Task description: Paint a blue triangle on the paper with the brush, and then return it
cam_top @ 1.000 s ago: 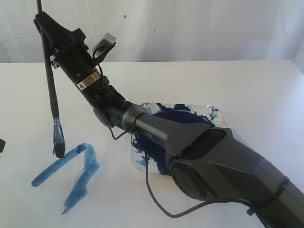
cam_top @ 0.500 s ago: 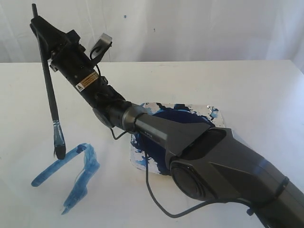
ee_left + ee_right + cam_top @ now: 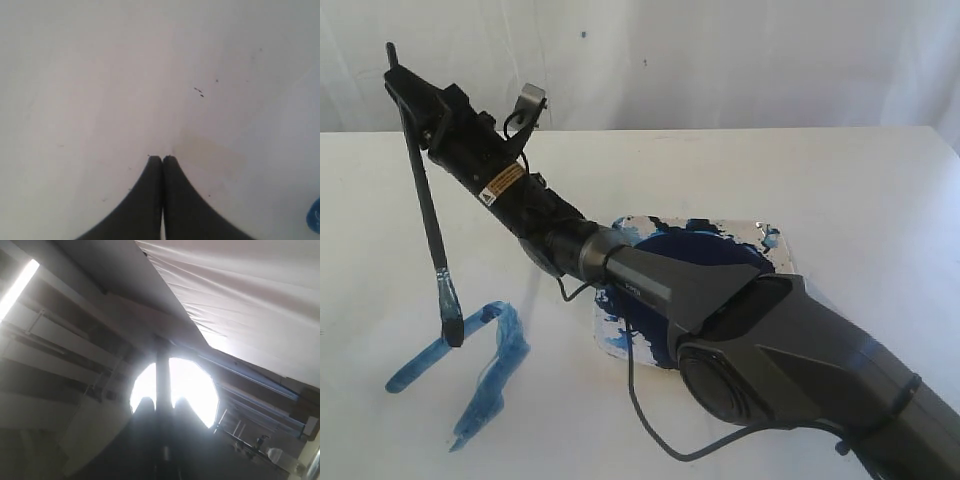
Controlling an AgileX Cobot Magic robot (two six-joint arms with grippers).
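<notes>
My right gripper [image 3: 412,92] reaches across to the left of the exterior view, shut on the upper handle of the brush [image 3: 428,205]. The brush hangs nearly upright, its blue-stained tip [image 3: 452,335] still above the paper, in front of a stroke of the blue triangle [image 3: 490,350], which shows two streaky sides meeting at a top corner on the paper [image 3: 380,290]. The right wrist view looks upward: the dark handle [image 3: 162,370] runs between the fingers of the right gripper [image 3: 163,405]. My left gripper [image 3: 162,159] is shut and empty over the white surface.
A square white paint-smeared dish [image 3: 772,240] with a dark navy pool [image 3: 695,248] lies right of the strokes, partly under my right arm [image 3: 750,330]. A bit of blue paint [image 3: 315,216] shows at the edge of the left wrist view. A white curtain hangs behind the table.
My right gripper has come down and tilted slightly, lowering the brush; its tip has dropped a little but is still above the paper.
</notes>
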